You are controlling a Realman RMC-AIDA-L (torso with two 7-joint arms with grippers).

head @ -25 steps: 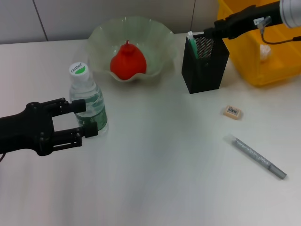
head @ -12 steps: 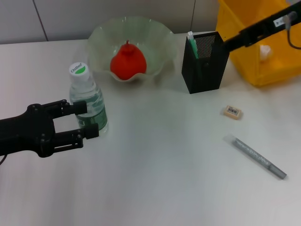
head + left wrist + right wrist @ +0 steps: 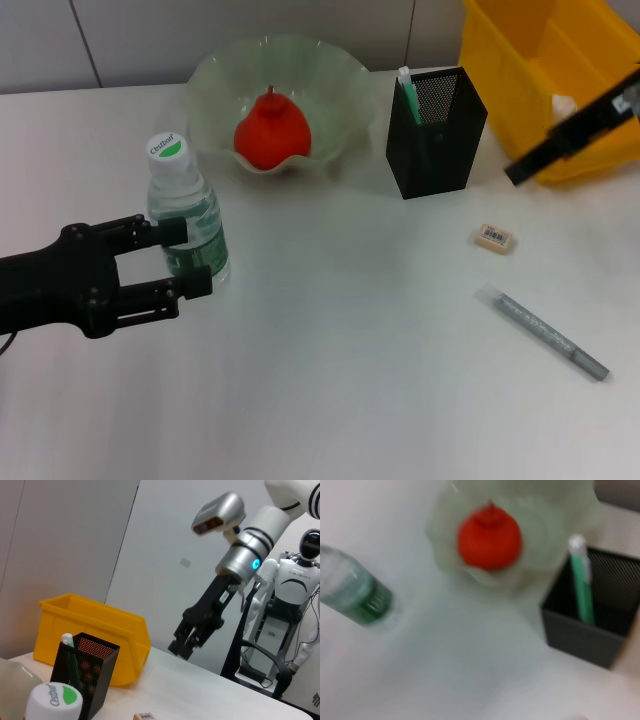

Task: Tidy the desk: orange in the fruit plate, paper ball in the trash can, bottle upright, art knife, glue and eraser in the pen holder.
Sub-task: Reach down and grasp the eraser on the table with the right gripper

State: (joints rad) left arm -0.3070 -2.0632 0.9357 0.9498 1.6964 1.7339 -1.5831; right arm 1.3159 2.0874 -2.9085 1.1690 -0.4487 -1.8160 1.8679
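A: Status. Bottle (image 3: 188, 215) stands upright on the table (image 3: 330, 380), cap up. Left gripper (image 3: 184, 258) hangs in the air beside it, jaws spread with a visible gap. Not clamping.

B: So released. Risk there?

A: Yes. If that arm swings sideways, a finger bumps and tips the bottle. It's light and looks near empty, so I'd guess it topples easily. Straight retreat only.

B: Right gripper?

A: Right gripper (image 3: 517, 174) hangs in the air in front of the trash can (image 3: 520, 90), above the table past the pen holder (image 3: 436, 132). Left wrist view shows its fingers close together with nothing between them, but I can't tell for sure if they're fully closed.

B: What's left to do?

A: Orange (image 3: 271, 130) is in the fruit plate (image 3: 215, 85). A white wad, likely the paper ball (image 3: 564, 105), lies in the bin. A green-and-white stick (image 3: 406, 88) stands in the holder. Eraser (image 3: 495, 237) and art knife (image 3: 545, 334) lie on the table, well apart from each other.

B: Failure modes on those 2?

A: Eraser is tiny and flat, so fingers may skid over it or push it away. The knife is a thin grey rod that can roll on contact or pivot in a pinch taken off-centre. Holder is tall and narrow: a sideways bump on the rim could knock it over, and a tilted knife may snag the mesh edge.
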